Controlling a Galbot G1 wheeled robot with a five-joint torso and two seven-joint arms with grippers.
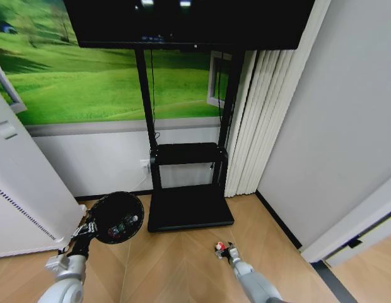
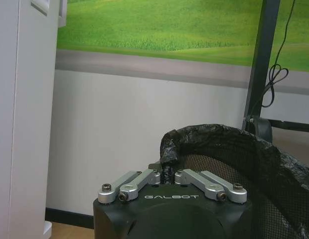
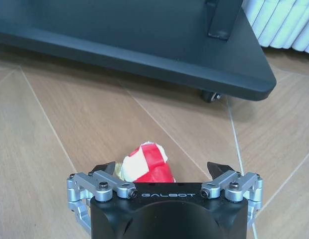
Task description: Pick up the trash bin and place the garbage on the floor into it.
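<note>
Left claw (image 2: 167, 175) is clamped tight on the liner-wrapped rim of the black mesh trash bin (image 1: 116, 217), holding it up off the wood floor (image 1: 183, 265) at the robot's left, its mouth tipped toward the head camera with a few small pieces of litter lying inside. Right claw (image 3: 164, 174) is down low at the floor just in front of the black TV stand base (image 3: 144, 45), fingers spread wide on either side of the crumpled red-and-white packet (image 3: 144, 164), which sits between them on the boards.
</note>
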